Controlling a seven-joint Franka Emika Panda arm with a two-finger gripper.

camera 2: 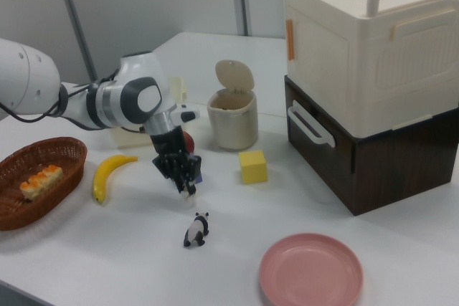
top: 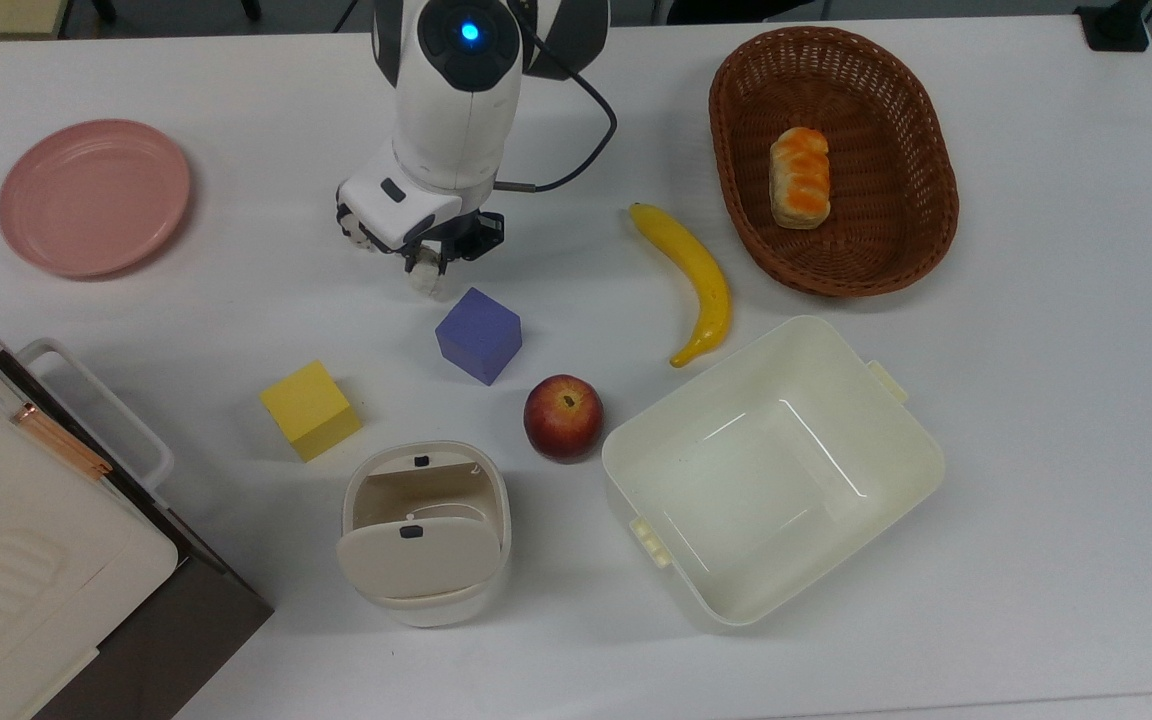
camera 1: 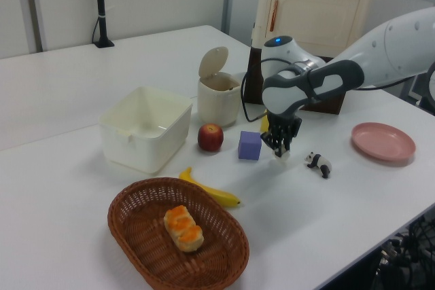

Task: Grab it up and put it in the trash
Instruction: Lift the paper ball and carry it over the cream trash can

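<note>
Off-white and lumpy, the paper wad sits pinched between the fingers of the gripper, just above centre in the top view and a little up-left of the purple cube. In the right view the wad shows at the fingertips, above and apart from the panda figurine — it is still resting on the table.

You have it clamped, so the step in hand is the carry. Lift straight up first; the cube lies almost directly on the line toward the trash bin at the lower centre-left of the top view, and the yellow block and the apple stand either side of that path. Go over them, not between.

The bin's flap stands tilted up in the left view, so the mouth is open — aim for the opening on the near side of the flap, not the flap itself. The wad is light and crumpled, so keep the squeeze steady and let go only once you are low over the mouth, or it may bounce off the rim
</note>
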